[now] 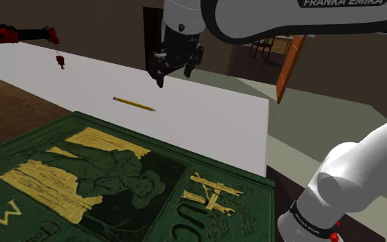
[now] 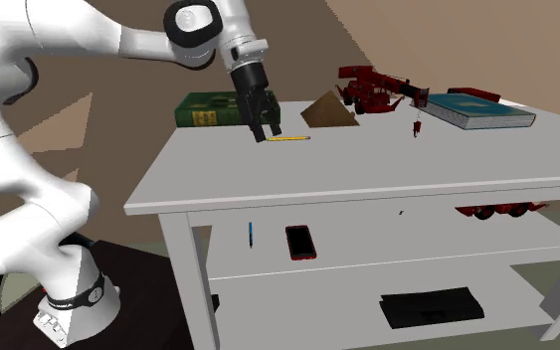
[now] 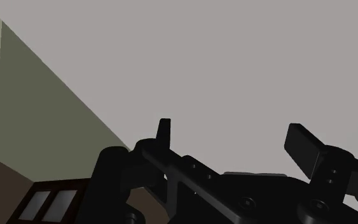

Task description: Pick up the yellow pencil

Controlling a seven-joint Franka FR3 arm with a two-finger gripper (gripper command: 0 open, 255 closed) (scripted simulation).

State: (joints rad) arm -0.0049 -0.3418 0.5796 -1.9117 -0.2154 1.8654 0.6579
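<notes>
White table carries a yellow pencil. Gripper hangs over the tabletop near the pencil, clear of it. Jaws stand wide apart, holding nothing.

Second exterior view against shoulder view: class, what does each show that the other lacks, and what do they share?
Second exterior view: shelves under the white table, holding a red phone, a blue pen and a flat black slab. Shoulder view: the green book with its cover design up close, and an orange-brown panel beyond the table. Both: the yellow pencil on the table, the open gripper near it, and the red toy crane.
</notes>
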